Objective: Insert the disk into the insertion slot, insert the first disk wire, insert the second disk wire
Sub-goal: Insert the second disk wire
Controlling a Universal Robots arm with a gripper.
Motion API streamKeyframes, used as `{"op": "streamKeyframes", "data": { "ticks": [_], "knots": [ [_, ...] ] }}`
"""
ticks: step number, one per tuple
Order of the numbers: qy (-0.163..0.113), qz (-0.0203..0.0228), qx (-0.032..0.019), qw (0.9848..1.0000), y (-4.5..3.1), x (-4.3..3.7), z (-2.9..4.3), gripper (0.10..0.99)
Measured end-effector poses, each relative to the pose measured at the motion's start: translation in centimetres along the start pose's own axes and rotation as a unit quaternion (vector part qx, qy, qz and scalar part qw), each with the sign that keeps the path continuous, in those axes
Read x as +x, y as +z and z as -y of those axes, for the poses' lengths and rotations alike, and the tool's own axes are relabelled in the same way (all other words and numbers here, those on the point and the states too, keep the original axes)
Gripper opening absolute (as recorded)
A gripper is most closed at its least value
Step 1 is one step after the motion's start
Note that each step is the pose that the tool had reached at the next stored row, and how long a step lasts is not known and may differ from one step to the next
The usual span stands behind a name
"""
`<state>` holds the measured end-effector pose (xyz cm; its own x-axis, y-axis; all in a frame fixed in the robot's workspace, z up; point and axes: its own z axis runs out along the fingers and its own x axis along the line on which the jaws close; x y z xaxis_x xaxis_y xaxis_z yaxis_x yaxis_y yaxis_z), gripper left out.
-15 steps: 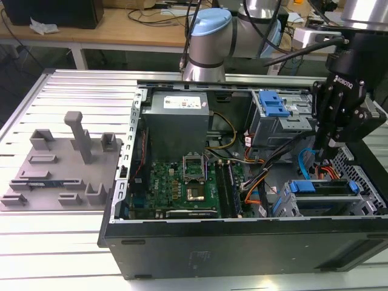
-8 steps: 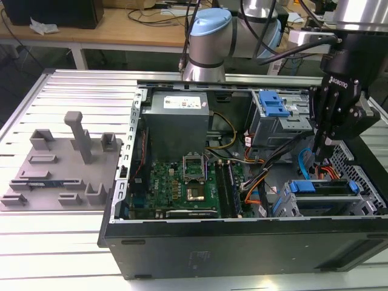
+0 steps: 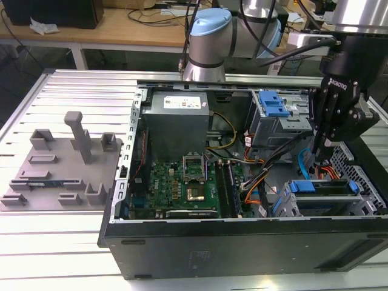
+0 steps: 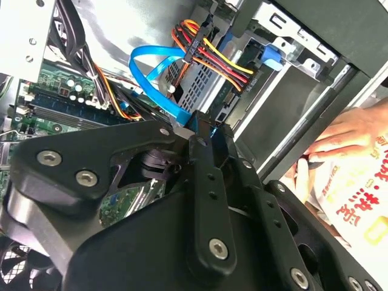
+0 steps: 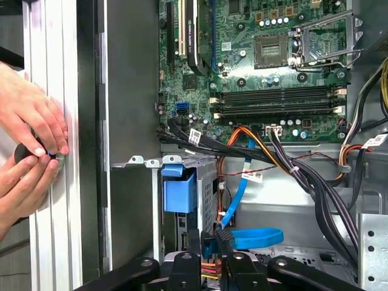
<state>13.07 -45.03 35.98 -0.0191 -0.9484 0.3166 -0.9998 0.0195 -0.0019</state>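
Between tool (image 4: 203, 130) fingers, blue cable (image 4: 159, 82)

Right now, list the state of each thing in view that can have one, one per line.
disk: seated in the insertion slot, blue carrier end showing.
first disk wire: plugged in at the disk's back.
second disk wire: looped, its plug end pinched in the hand.
hand: shut on the second disk wire.
computer case: side open, lying on the table.
taller cage latch: blue, on its cage.
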Motion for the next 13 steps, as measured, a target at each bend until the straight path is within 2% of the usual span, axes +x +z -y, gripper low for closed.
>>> {"op": "streamKeyframes", "data": {
  "ticks": [1,2,13],
  "knots": [
    [0.0,-0.0002,0.0,1.0,0.02,-0.01,0.0,0.224],
    [0.0,-0.0003,0.0,1.0,0.04,-0.01,0.0,0.161],
    [0.0,-0.0003,0.0,1.0,0.12,-0.04,0.0,0.161]
  ]
}}
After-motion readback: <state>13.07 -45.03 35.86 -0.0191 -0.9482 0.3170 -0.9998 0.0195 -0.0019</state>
